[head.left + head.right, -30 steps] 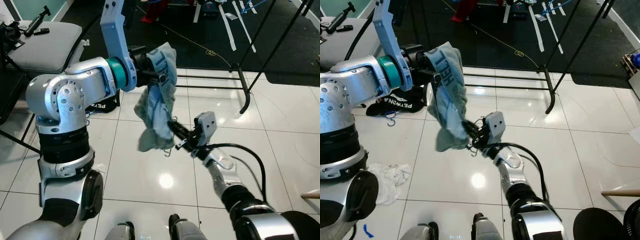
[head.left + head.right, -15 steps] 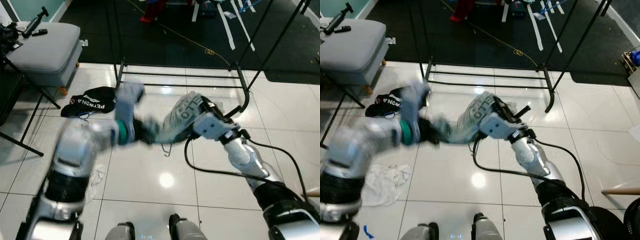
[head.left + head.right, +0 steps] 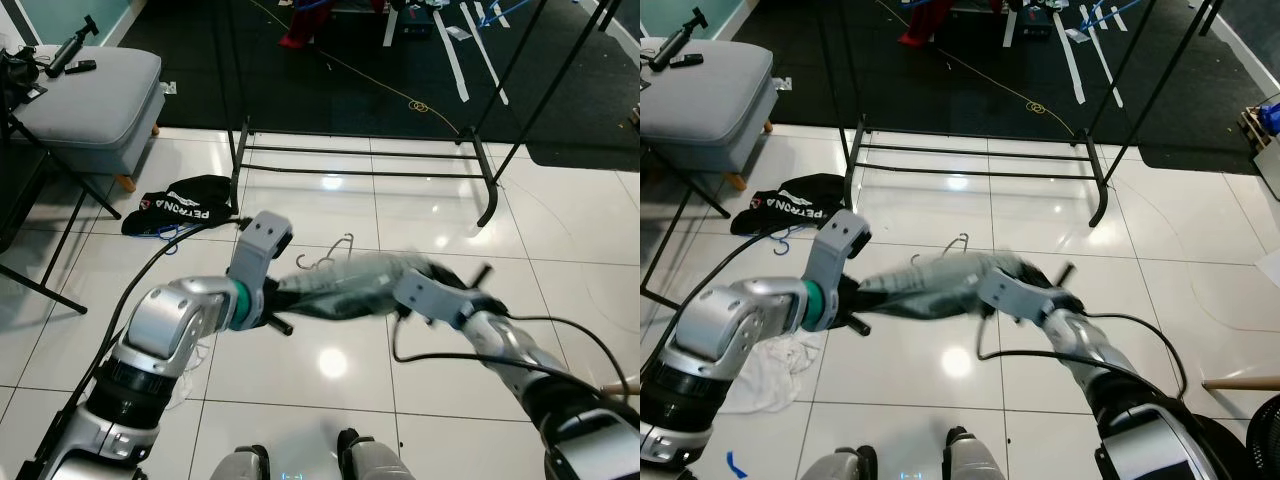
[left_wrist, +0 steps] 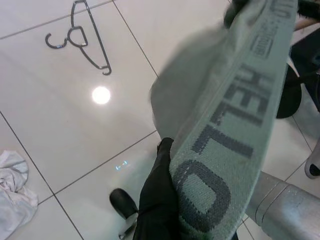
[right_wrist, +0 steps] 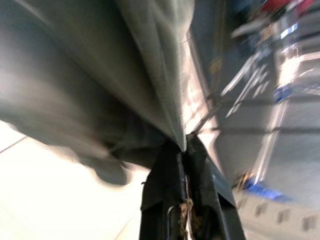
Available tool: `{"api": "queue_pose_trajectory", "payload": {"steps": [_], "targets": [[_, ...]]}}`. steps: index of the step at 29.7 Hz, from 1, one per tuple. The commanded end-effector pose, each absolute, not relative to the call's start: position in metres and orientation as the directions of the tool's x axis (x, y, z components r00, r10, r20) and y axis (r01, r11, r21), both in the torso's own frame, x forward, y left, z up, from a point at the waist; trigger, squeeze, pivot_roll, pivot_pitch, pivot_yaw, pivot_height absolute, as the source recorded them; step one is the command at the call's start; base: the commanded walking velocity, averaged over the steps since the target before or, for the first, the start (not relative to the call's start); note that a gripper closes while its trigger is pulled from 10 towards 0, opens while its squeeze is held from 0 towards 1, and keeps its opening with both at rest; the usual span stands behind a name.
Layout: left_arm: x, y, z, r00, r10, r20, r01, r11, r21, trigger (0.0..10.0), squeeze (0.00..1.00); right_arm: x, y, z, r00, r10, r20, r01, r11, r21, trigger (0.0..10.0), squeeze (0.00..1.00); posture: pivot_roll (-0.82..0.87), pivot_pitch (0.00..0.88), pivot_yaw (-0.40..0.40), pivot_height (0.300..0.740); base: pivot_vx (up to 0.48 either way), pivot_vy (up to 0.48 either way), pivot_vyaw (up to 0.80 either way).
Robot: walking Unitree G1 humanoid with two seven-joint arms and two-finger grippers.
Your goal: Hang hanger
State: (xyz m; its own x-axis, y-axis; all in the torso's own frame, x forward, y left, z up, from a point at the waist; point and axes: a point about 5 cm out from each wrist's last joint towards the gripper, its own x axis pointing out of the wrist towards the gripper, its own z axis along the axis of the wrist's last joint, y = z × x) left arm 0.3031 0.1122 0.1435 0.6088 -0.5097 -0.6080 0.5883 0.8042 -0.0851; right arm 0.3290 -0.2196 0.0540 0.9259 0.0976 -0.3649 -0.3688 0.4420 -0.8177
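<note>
A grey-green shirt [image 3: 345,295] printed with dark letters is stretched low over the tiles between my two grippers. My left gripper [image 3: 285,300] is shut on one end, and a black finger [image 4: 159,200] lies under the fabric [image 4: 235,125]. My right gripper [image 3: 402,290] is shut on the other end, its fingers [image 5: 161,185] pressed together on the cloth [image 5: 100,75]. A thin wire hanger [image 3: 335,250] shows just beyond the shirt, also seen over white tile [image 4: 80,37]. Whether it lies on the floor or hangs from the shirt I cannot tell.
A black clothes rack [image 3: 365,152] stands ahead at the edge of a dark rug. A grey padded stool [image 3: 90,95] is at the far left, with a black garment [image 3: 185,200] on the floor near it. A white cloth [image 3: 775,365] lies by my left side.
Both arms have come down. The shirt hung bunched from the raised left gripper a second ago; it is now pulled out flat and low between the two grippers.
</note>
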Motion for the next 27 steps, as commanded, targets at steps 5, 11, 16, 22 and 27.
{"api": "queue_pose_trajectory", "payload": {"steps": [5, 11, 16, 22, 27], "targets": [[0.306, 0.116, 0.141, 0.647, -0.483, -0.590, 0.562, 0.825, -0.059, 0.0, 0.00, 0.334, -0.210, 0.060, 0.935, 0.133, -0.329, -0.273, 0.861, -0.428, 0.0, 0.00, -0.01, 0.144, 0.030, 0.740, 0.000, 0.000, 0.00], [0.315, 0.119, 0.149, 0.711, -0.459, -0.533, 0.532, 0.847, -0.019, 0.0, 0.00, 0.344, -0.187, 0.078, 0.934, 0.294, -0.204, -0.334, 0.920, -0.206, 0.0, 0.00, -0.01, 0.144, 0.029, 0.740, 0.000, 0.000, 0.00], [0.320, 0.116, 0.165, 0.754, -0.491, -0.437, 0.541, 0.841, -0.011, 0.0, 0.00, 0.350, -0.188, 0.090, 0.949, 0.288, -0.131, -0.293, 0.956, -0.017, 0.0, 0.00, -0.01, 0.144, 0.032, 0.740, 0.000, 0.000, 0.00], [0.320, 0.110, 0.176, 0.751, -0.534, -0.389, 0.566, 0.823, -0.038, 0.0, 0.00, 0.357, -0.184, 0.102, 0.956, 0.292, -0.034, -0.259, 0.892, 0.371, 0.0, 0.00, -0.01, 0.144, 0.033, 0.740, 0.000, 0.000, 0.00], [0.324, 0.114, 0.181, 0.782, -0.505, -0.366, 0.548, 0.836, 0.017, 0.0, 0.00, 0.365, -0.180, 0.156, 0.898, 0.270, 0.347, -0.439, 0.580, 0.686, 0.0, 0.00, -0.01, 0.142, 0.035, 0.740, 0.000, 0.000, 0.00]]}}
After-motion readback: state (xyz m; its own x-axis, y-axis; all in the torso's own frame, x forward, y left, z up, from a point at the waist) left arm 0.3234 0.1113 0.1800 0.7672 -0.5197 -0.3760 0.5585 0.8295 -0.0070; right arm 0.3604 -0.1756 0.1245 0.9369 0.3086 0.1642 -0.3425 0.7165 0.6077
